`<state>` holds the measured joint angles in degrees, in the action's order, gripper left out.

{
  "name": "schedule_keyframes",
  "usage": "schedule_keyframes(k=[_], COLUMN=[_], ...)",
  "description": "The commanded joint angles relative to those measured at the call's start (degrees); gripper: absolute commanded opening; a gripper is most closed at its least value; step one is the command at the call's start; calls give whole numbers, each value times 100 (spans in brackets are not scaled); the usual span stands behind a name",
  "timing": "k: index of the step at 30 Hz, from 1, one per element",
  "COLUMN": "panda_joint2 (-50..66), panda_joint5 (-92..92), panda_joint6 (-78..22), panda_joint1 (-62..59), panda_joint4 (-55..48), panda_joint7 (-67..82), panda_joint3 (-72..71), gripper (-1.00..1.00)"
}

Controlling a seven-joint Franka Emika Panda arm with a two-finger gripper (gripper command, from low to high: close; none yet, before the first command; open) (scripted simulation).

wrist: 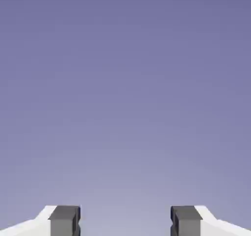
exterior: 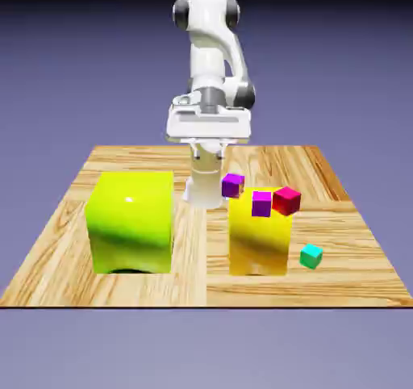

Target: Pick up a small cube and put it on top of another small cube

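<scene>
The tiny teal-green small cube (exterior: 311,256) rests on the wooden table (exterior: 48,242), just off the exterior view's right side of a yellow block (exterior: 260,238). My gripper (exterior: 208,137) hangs high at the back of the table, far from the teal cube. The hand view shows only the blue-violet backdrop, and my gripper (wrist: 125,221) is open there, its two grey fingertips (wrist: 64,220) wide apart with nothing between them.
A red cube (exterior: 285,200) and a magenta cube (exterior: 261,203) sit at the top of that yellow block. A second magenta cube (exterior: 232,185) is at its back left corner. A bigger yellow-green block (exterior: 133,220) stands on the exterior view's left.
</scene>
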<state>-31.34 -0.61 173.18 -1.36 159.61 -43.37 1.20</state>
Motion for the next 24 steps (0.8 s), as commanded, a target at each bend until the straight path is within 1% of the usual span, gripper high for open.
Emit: schedule_keyframes(k=[1,11,24], panda_joint2=[208,2284,4984], panda_joint5=[58,638,1725], panda_joint6=[-188,-2065,-4622], panda_joint1=[-24,-264,64], panda_joint4=[-155,-1706,-3584], panda_joint7=[-50,-544,-994], panda_joint3=[-89,-977,-2702], gripper=[0,0,0])
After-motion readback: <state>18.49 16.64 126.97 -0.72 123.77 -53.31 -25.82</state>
